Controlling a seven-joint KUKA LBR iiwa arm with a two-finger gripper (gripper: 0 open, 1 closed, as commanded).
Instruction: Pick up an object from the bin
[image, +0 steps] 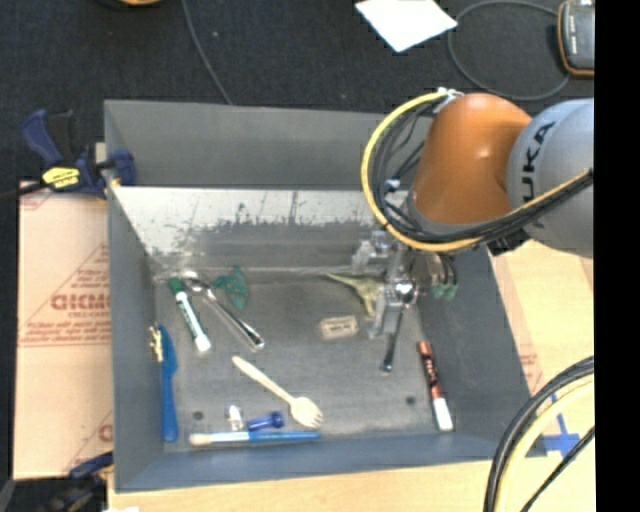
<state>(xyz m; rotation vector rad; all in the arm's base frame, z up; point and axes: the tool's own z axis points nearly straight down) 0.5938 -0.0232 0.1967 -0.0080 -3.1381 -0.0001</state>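
My gripper (392, 292) hangs low in the right middle of the bin, below the orange cover. A pale yellow-green piece (364, 287) lies at its left side, touching or just under it. A slim dark stick (389, 350) runs from under the gripper down toward the bin floor; whether it is held I cannot tell. A small tan tag (338, 327) lies flat a little to the gripper's left. A red and black marker with a white end (433, 386) lies to the lower right.
On the left lie a white marker with a green cap (190, 316), a metal spoon (228, 313) and a green lump (236, 286). A blue toothbrush (167, 388), a pale wooden fork (279, 389) and a blue and white pen (256, 430) lie toward the front.
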